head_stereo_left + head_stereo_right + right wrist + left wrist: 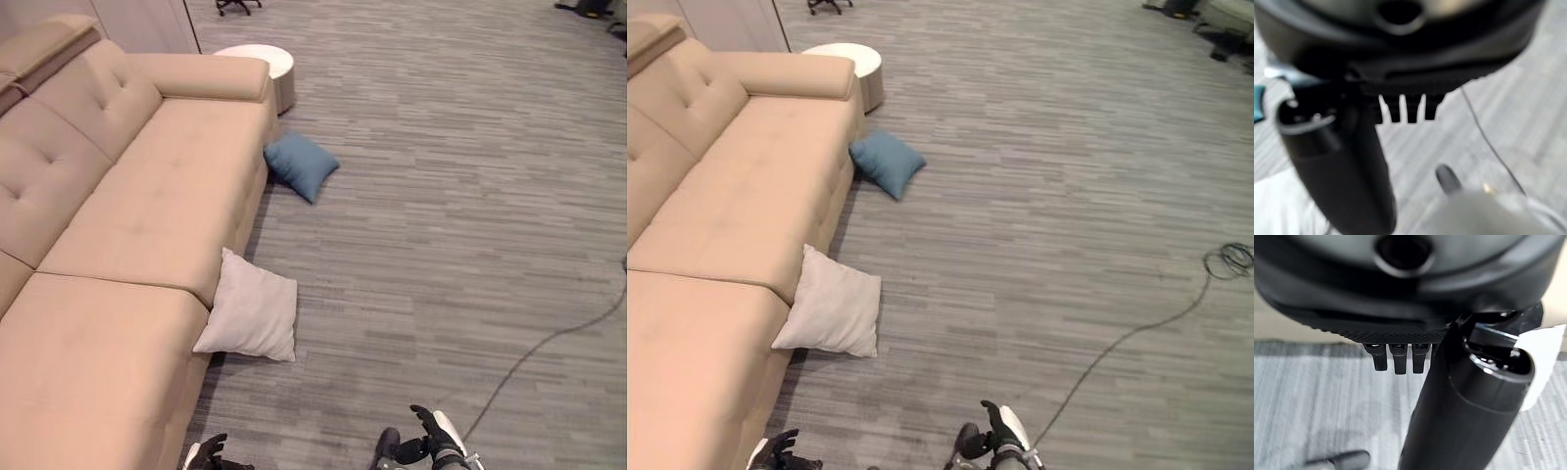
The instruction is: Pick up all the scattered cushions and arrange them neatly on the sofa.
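Nearest, at the lower edge: left hand point(208, 454) low by the sofa front, fingers straight and relaxed, holding nothing; right hand point(431, 436) further right over the grey carpet point(441, 245), fingers likewise loose and empty. Ahead of both, well apart from them: white cushion point(251, 311) leaning against the beige sofa point(127, 225) front. Further off, blue cushion point(300, 164) on the floor beside the sofa's arm, near a round white side table point(266, 65).

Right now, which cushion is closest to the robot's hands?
The white cushion, leaning against the sofa front. The blue cushion lies farther off, by the sofa's far end.
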### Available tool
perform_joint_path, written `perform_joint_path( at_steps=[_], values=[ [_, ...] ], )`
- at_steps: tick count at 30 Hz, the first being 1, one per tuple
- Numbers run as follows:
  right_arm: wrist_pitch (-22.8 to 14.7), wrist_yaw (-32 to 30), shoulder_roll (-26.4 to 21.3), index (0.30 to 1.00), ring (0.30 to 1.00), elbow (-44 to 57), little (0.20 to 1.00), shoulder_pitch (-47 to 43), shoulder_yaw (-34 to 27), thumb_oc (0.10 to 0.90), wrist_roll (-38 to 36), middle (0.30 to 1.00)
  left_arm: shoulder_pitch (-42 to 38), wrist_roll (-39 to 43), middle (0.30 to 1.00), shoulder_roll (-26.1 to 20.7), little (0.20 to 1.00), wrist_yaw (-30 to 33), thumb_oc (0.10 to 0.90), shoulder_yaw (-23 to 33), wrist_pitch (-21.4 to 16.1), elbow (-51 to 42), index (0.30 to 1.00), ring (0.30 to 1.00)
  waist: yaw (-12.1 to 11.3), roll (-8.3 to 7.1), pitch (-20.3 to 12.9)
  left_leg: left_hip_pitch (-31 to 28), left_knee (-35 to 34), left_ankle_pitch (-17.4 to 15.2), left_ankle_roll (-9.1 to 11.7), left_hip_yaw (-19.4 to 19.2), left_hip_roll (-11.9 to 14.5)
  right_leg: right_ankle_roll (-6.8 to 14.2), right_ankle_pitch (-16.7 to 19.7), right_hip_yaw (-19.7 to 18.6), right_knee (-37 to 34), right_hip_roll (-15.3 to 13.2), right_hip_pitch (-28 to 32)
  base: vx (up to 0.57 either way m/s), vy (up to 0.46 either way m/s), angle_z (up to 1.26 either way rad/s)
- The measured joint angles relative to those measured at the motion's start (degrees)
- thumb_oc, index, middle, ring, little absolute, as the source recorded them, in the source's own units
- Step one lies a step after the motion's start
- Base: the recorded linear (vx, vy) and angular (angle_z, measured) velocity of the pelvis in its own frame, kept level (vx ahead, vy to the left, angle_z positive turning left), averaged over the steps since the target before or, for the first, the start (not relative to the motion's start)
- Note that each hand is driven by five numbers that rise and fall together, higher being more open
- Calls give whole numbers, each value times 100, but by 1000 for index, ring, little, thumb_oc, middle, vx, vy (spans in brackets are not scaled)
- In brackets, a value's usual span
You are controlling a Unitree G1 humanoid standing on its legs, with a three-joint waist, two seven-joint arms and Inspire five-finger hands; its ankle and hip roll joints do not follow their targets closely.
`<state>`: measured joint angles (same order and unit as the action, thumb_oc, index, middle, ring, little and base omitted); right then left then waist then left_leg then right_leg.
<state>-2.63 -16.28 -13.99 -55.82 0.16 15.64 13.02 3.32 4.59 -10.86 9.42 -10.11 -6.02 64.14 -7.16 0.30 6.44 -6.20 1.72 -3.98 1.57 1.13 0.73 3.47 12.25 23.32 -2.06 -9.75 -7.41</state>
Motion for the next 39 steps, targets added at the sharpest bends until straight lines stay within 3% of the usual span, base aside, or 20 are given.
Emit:
perform_joint_path(
  at_steps=[1, 4, 6, 8, 10, 11, 13, 16, 17, 19, 20, 24, 26, 28, 30, 32, 34, 35, 37, 39],
  values=[
    [0, -25, 10, 900, 900, -4, 900, 45, -15, 800, -12, 900, -101, -14, 900, -39, 900, -25, 800, -20, -4, -7, 900, 900, -4, -90, -14, 252, 482, -50, 74, 35, 22, -109, -37, 87, -91, 32, 91, 94, -183, 43],
    [-79, -80, -22, 900, 900, 48, 900, -126, -35, 800, -79, 900, -286, 127, 900, -72, 900, -2, 800, 111, -24, -222, 900, 900, -208, -235, 9, 1769, 3331, 87, 338, -139, 267, -561, -357, 295, -306, 254, 328, 141, -194, 16],
    [-57, -126, -65, 900, 900, 34, 900, -140, -29, 800, -84, 900, -350, 125, 900, -88, 900, -38, 800, 104, -54, -427, 900, 900, -312, -323, 75, 2172, 3824, 159, 303, -193, 380, -954, -630, 331, -310, 312, 510, 151, -74, 12],
    [-49, -159, -73, 900, 900, 16, 900, -153, -36, 800, -84, 900, -380, 136, 900, -100, 900, -52, 800, 68, -64, -537, 900, 900, -330, -338, 105, 2469, 4009, 121, 228, -341, 455, -1044, -783, 366, -317, 358, 627, 200, 6, 13],
    [-9, -165, -84, 900, 900, -25, 900, -189, -37, 800, -102, 900, -411, 190, 900, -110, 900, -48, 800, 67, -93, -598, 900, 900, -332, -332, 248, 2553, 3309, 94, 247, -374, 325, -991, -938, 369, -319, 381, 839, 167, 32, -1],
    [-2, -168, -115, 900, 900, -27, 900, -189, -4, 800, -111, 900, -448, 215, 900, -103, 900, -57, 800, 59, -116, -570, 900, 900, -312, -331, 290, 2553, 2333, 164, 281, -371, 189, -852, -954, 424, -314, 382, 932, 216, 64, -9],
    [0, -192, -122, 900, 900, -69, 900, -186, 57, 800, -110, 900, -515, 210, 900, -80, 900, -73, 800, 48, -110, -520, 900, 900, -296, -299, 348, 2538, 1447, 243, 374, -325, 4, -699, -1050, 479, -318, 371, 1081, 237, 62, 3],
    [21, -237, -121, 900, 900, -252, 900, -73, 63, 800, -109, 900, -555, 207, 900, -65, 900, -87, 800, -106, -111, -409, 900, 900, -305, -161, 303, 2507, 525, 669, 409, -770, 3, -394, -1251, 625, -318, 461, 1335, 144, 50, 22],
    [57, -261, -20, 900, 900, -276, 900, 12, 67, 800, -111, 900, -465, 216, 900, -118, 900, -81, 800, -73, -101, -400, 900, 900, -371, -150, 306, 2331, 364, 1150, -373, -1103, 79, -79, -1449, 609, -284, 568, 1586, 246, 117, 18],
    [47, -258, 254, 900, 900, -236, 900, -18, 178, 800, -80, 900, -436, 213, 900, -371, 900, -80, 800, 123, -77, -367, 900, 900, -491, -657, 298, 2175, 298, 977, -475, -1159, -234, 128, -1559, 622, -137, 251, 1593, 187, 102, 4],
    [44, -257, 287, 900, 900, -239, 900, -40, 191, 800, -72, 900, -440, 213, 900, -404, 900, -77, 800, 133, -25, -327, 900, 900, -487, -704, 300, 2099, 281, 963, -516, -1166, -292, 223, -1650, 638, 1, 147, 1606, 135, 104, 8],
    [-21, -258, 308, 900, 900, -231, 900, -341, 186, 800, 30, 900, -370, 214, 900, -547, 900, -77, 800, 148, 11, -349, 900, 900, -630, -666, 308, 1524, 55, 708, -544, -1161, -389, 541, -1778, 634, 997, -61, 1533, 130, 154, -3],
    [-56, -257, 260, 900, 900, -223, 900, -470, 175, 800, 53, 900, -382, 210, 900, -562, 900, -77, 800, 131, 4, -356, 900, 900, -568, -452, 314, 1279, -100, 684, -652, -922, -337, 804, -1905, 581, 2281, -283, 1173, 110, 40, 37],
    [-57, -132, 234, 900, 900, -265, 900, -557, 95, 800, 12, 900, -420, 211, 900, -609, 900, -44, 800, 130, 2, -377, 900, 900, -590, -465, 317, 1130, -203, 599, -794, -793, -366, 1058, -2102, 265, 2909, -379, 778, 130, 1, 34],
    [-42, -130, 108, 900, 900, 86, 900, -450, 50, 800, -89, 900, -316, 207, 900, -601, 900, 25, 800, 128, 1, -373, 900, 900, -466, -356, 357, 944, -325, 638, -846, -571, -368, 857, -2257, -118, 2725, -267, 356, 109, -33, 45],
    [-316, -63, -115, 900, 900, -296, 900, -439, 84, 800, -97, 900, -280, 206, 900, -493, 900, -5, 800, 85, -31, -218, 900, 900, -395, -268, 361, 793, -409, 640, -840, -470, -385, 626, -2054, -299, 1706, -233, 140, 208, -114, 47],
    [-159, -7, -109, 900, 900, -663, 900, -555, -51, 800, -206, 900, -290, 201, 900, -465, 900, -14, 800, 30, 7, -81, 900, 900, -405, -243, 327, 713, -471, 591, -754, -169, -398, 635, -1709, -560, 1258, -226, -164, 309, -115, 86],
    [-33, 2, -117, 900, 900, -804, 900, -510, -131, 800, -490, 900, -438, 192, 900, -396, 900, -25, 800, -125, 9, 182, 900, 900, -186, -177, 335, 782, -425, 592, -764, 370, -392, 636, -1469, -1399, 650, 41, -208, 262, -92, 160],
    [-3, 82, -94, 900, 900, -887, 900, -412, -139, 800, -643, 900, -428, 158, 900, -327, 900, -43, 800, -117, 2, 291, 900, 900, -9, -163, 338, 729, -455, 573, -736, 820, -371, 506, -1170, -2019, 327, 170, -339, 226, -145, 148],
    [-1, 141, -52, 900, 900, -900, 900, -349, -138, 800, -746, 900, -267, 117, 900, -289, 900, -117, 800, -127, 5, 366, 900, 900, 10, -220, 308, 623, -440, 462, -534, 1089, -375, 382, -764, -1925, 69, 135, -362, 195, -201, 89]
  ],
)
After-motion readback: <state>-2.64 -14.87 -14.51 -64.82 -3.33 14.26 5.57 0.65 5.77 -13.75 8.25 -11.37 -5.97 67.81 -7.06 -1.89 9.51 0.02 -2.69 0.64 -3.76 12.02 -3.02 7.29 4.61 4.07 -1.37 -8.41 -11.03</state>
